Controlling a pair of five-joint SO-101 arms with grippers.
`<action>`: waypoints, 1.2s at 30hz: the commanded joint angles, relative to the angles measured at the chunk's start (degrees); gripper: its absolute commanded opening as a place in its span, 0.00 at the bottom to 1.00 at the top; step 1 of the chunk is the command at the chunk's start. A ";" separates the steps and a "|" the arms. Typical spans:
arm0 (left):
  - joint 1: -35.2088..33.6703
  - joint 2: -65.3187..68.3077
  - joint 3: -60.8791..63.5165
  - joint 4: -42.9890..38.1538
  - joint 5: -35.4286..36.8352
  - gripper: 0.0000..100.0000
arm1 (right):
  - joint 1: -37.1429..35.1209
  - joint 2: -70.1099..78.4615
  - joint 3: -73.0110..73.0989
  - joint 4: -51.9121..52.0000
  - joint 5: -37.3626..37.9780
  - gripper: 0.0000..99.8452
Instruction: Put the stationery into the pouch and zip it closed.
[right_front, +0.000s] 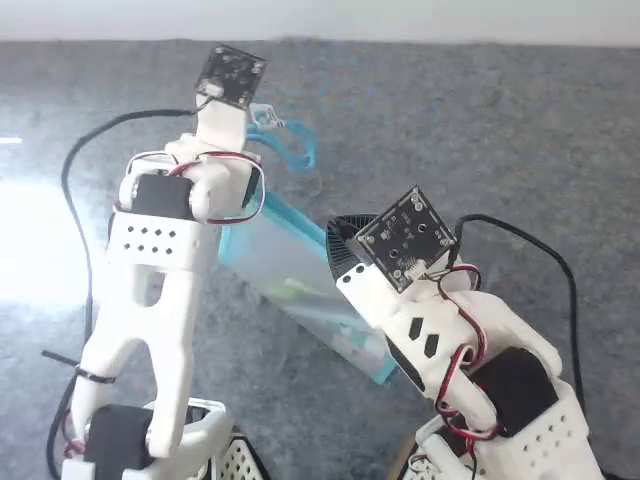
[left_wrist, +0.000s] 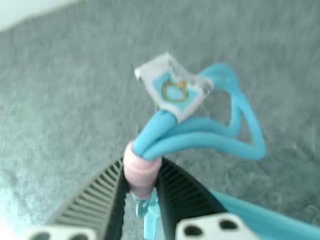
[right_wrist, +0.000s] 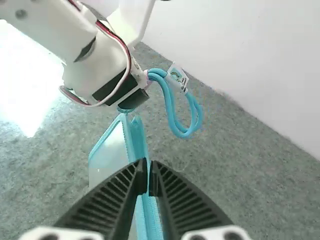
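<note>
Stationery (right_front: 300, 292) looks inside the clear pouch (right_front: 268, 250), so zipping apparently remains: left pincer (left_wrist: 142, 169) clamps the pink pull bead (left_wrist: 138, 159), right pincer (right_wrist: 148, 177) pinches the zip edge (right_wrist: 136, 136) between its tips.

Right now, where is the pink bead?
In the left wrist view, the pink bead is pinched in the left hand, at the base of the blue cord loop by the pouch's far end.

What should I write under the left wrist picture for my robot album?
Left gripper pinching the pink bead of the blue cord loop on the pouch, above grey felt.
</note>
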 joint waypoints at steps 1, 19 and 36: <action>-0.09 -0.53 2.51 -4.92 1.85 0.01 | 0.57 0.13 0.88 -1.45 1.67 0.01; 0.44 -21.01 21.41 -15.56 -6.95 0.01 | 6.37 27.21 -11.69 0.48 3.60 0.21; -1.32 -41.76 34.24 -16.97 -11.08 0.01 | -3.30 35.30 -18.64 17.63 15.74 0.29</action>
